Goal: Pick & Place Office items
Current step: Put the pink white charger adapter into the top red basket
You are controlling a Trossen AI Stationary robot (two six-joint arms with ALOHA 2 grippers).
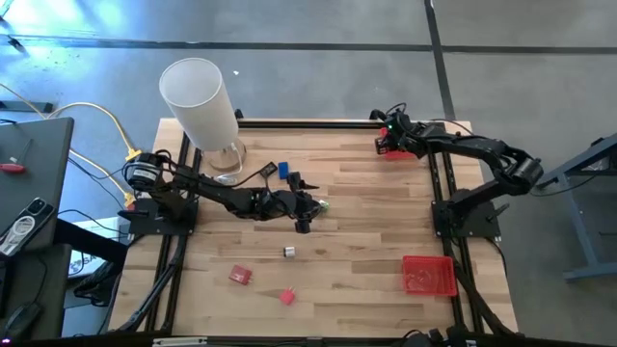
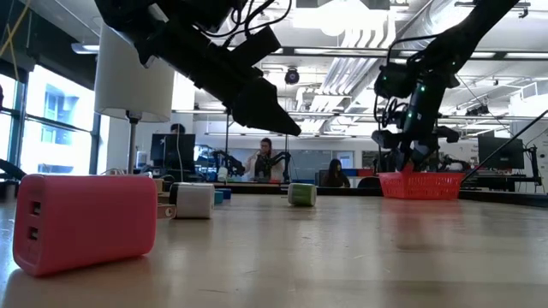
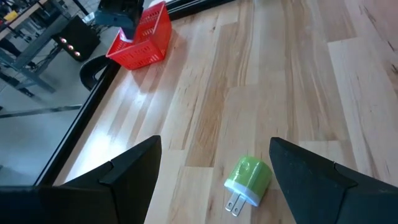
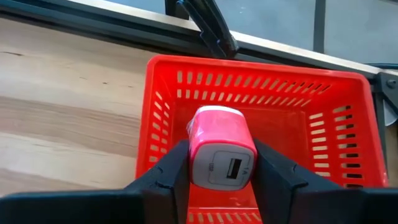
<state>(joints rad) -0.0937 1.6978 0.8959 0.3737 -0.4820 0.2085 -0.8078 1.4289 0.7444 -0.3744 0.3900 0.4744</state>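
- No legible text, label, brand, number or sign was found in any view, save a small "USB" on the pink charger.
- The pink charger [image 4: 222,152] carried a small "USB" beside its port; the green charger [image 3: 247,182] carried no readable marking on the faces shown.
- The red basket [image 4: 261,93] and the tall white cylinder [image 1: 200,104] were unmarked as seen.
- Screens and fittings in the room beyond the table were too small to read.

Table [image 3: 273,74]: pale wood planks, smooth, soft sheen, black metal frame rails [image 1: 443,183]. Red basket [image 4: 298,106]: glossy slotted plastic. Pink charger [image 4: 221,146]: smooth plastic, white face. Green plug adapter [image 3: 249,179]: satin plastic, metal prongs. Gripper fingers [image 3: 311,174]: matt black. White cylinder [image 1: 198,101]: matt, smooth
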